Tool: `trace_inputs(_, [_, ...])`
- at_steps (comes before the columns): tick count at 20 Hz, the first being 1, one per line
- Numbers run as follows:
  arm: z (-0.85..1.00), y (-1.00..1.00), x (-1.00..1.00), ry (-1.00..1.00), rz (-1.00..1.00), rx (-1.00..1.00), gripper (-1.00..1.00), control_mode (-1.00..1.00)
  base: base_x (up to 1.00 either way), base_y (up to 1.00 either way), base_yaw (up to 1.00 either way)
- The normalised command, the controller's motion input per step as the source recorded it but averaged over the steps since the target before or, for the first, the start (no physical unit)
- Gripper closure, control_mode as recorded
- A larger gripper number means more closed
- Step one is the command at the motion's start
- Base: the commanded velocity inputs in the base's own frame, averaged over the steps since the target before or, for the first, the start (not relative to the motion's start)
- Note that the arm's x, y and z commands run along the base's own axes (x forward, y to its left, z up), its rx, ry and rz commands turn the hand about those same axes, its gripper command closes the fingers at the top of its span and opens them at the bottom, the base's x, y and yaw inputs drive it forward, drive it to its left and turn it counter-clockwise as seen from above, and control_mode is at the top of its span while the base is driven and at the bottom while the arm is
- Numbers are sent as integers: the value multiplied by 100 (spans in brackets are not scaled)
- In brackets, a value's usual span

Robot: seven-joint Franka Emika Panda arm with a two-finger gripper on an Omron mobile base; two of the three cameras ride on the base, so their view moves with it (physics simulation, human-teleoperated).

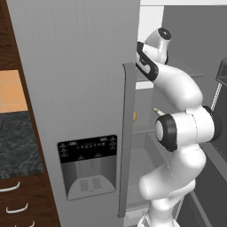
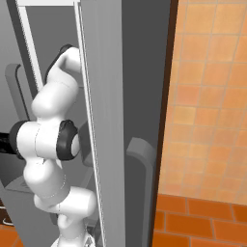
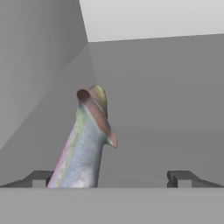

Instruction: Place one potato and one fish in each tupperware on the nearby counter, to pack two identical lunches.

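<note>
- The fish (image 3: 85,144) lies inside the fridge, on a grey shelf (image 3: 166,148), tail toward the back wall; in the hand view it runs from just inside the left fingertip (image 3: 40,178) up and away.
- The hand (image 3: 111,179) is spread wide and pinches nothing: the fish sits hard against the left finger's side, with a broad bare gap between it and the right fingertip (image 3: 181,178).
- In the left base view a small orange-tan sliver, probably the potato (image 1: 134,116), peeks past the edge of the fridge door (image 1: 80,88), and a pale slim tip to its right (image 1: 158,110) may be a fish.
- The arm (image 1: 177,128) reaches through the open doorway into the fridge; a strip of dark marbled counter (image 1: 17,142) lies to the far left, over brown drawers.
- Risk, as I judge it: the fish is off-centre between the fingers, so closing now could push it sideways or catch only its edge, and it may roll or slip out on lifting.
- A slim, rounded body probably offers little grip; a shallow pinch could let it pivot.
- Pulling back, the arm could brush the door edge, which stands close by it.
</note>
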Motion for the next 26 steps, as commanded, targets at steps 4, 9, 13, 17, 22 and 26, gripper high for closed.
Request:
trace_inputs(4, [-46, 13, -15, -3, 0, 0, 100, -100, 0, 0, 0])
trace_inputs(9, [-24, 17, -4, 0, 0, 0, 100, -100, 0, 0, 0])
trace_inputs(13, [-17, 9, -9, 4, 0, 0, 100, -100, 0, 0, 0])
trace_inputs(17, [-14, 0, -35, 5, 0, 0, 100, -100, 0, 0, 0])
trace_inputs(22, [-8, 0, -90, -2, 0, 0, 100, -100, 0, 0, 0])
trace_inputs(26, [0, -11, -80, -15, 0, 0, 100, -100, 0, 0, 0])
